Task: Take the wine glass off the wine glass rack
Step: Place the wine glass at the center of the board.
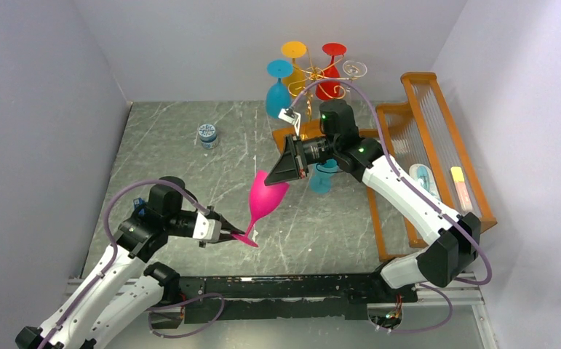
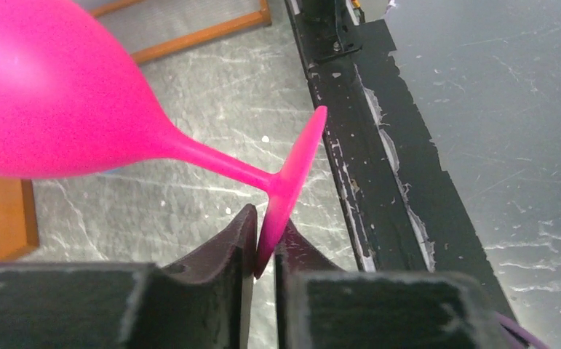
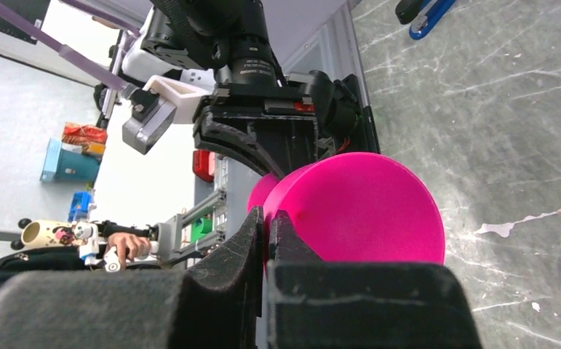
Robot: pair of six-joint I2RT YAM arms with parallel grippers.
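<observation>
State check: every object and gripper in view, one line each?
pink wine glass: off the rack, tilted, held at both ends.
left gripper: shut on the glass's foot.
right gripper: shut on the bowl's rim.
wine glass rack: upright, four hanging glasses on it, upside down.
blue jar: standing apart from both arms.
</observation>
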